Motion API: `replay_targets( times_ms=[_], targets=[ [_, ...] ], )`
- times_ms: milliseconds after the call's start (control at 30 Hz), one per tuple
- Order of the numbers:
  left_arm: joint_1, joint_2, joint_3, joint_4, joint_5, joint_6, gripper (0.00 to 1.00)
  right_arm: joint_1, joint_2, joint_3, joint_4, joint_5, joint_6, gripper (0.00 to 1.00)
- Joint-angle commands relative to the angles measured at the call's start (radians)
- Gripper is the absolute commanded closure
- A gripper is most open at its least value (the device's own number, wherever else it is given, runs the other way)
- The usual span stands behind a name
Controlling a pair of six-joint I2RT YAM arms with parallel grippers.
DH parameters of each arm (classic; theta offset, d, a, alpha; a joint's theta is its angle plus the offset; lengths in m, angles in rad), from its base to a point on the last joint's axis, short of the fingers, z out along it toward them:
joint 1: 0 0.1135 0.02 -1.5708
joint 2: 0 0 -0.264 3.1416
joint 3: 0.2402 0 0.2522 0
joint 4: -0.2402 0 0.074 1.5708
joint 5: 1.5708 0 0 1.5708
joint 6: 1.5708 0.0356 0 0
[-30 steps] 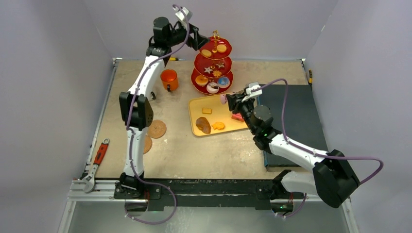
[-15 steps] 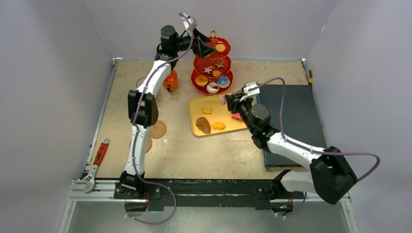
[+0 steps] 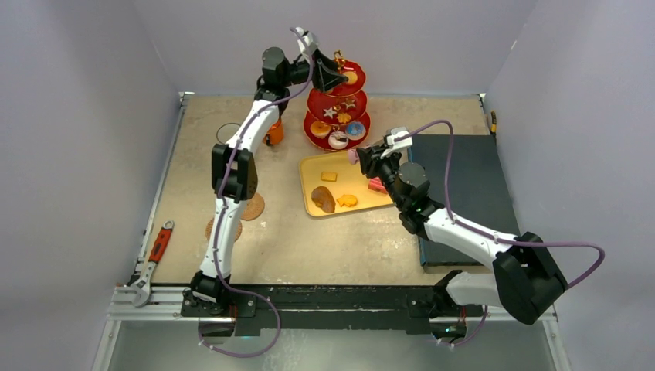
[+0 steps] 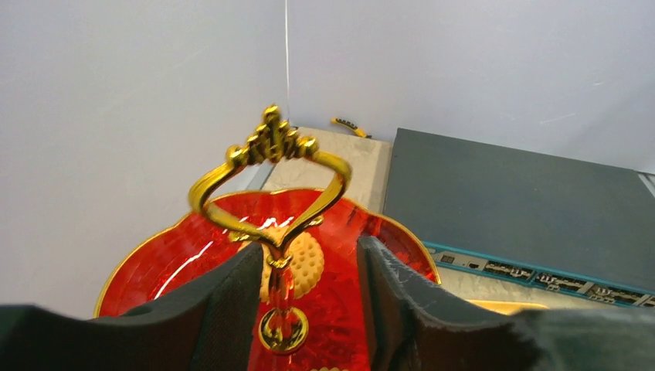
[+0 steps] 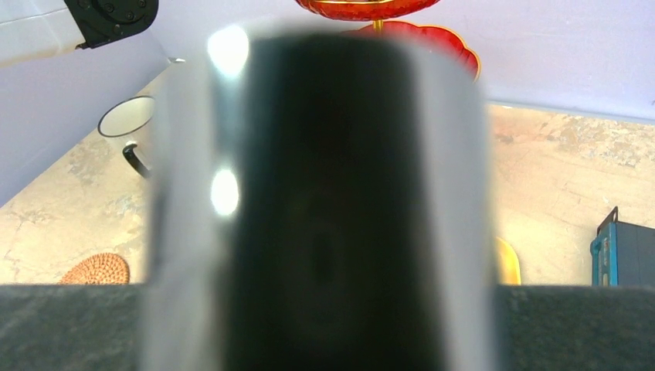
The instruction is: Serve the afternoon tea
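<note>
The red three-tier gold-rimmed stand (image 3: pixel 338 116) at the back carries several pastries. My left gripper (image 3: pixel 333 76) is at its top, open, its jaws on either side of the gold handle stem (image 4: pixel 276 290), with a gap on the right side. A round biscuit (image 4: pixel 309 259) lies on the top plate (image 4: pixel 178 255). My right gripper (image 3: pixel 360 158) hovers over the yellow tray (image 3: pixel 309 166), shut on a pale pink pastry (image 3: pixel 354 158) while a dark blur fills the right wrist view. The orange mug (image 3: pixel 273 134) is half hidden behind the left arm. The white mug (image 3: pixel 228 132) stands left of it.
The tray holds a square biscuit (image 3: pixel 329 176), a croissant (image 3: pixel 324 199), an orange piece (image 3: pixel 347 200) and a red piece (image 3: pixel 376 185). Two brown coasters (image 3: pixel 252 207) (image 3: pixel 210 229) lie partly under the left arm. A dark box (image 3: pixel 463 185) lies at the right, a red wrench (image 3: pixel 157 251) at the left edge.
My left arm has swung right onto the stand's top and its jaws have narrowed around the gold handle. The white mug has come into view. The right arm has hardly moved.
</note>
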Motion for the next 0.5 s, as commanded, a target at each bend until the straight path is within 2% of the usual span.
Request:
replay_targets(
  times_ms=[0, 133, 267, 467],
  targets=[
    [-0.006, -0.008, 0.019, 0.091, -0.004, -0.001, 0.6, -0.007, -0.02, 0.05, 0.018, 0.019, 0.015, 0.66],
    [-0.011, -0.063, -0.046, 0.1, -0.109, 0.051, 0.99, -0.007, -0.016, 0.046, 0.022, 0.015, 0.023, 0.66],
    [-0.05, -0.164, -0.143, 0.019, -0.35, 0.275, 1.0, -0.005, -0.025, 0.034, 0.03, 0.015, 0.022, 0.66],
    [-0.123, -0.281, -0.281, 0.048, -0.709, 0.439, 1.0, -0.006, -0.036, 0.017, 0.047, 0.025, 0.01, 0.66]
  ],
)
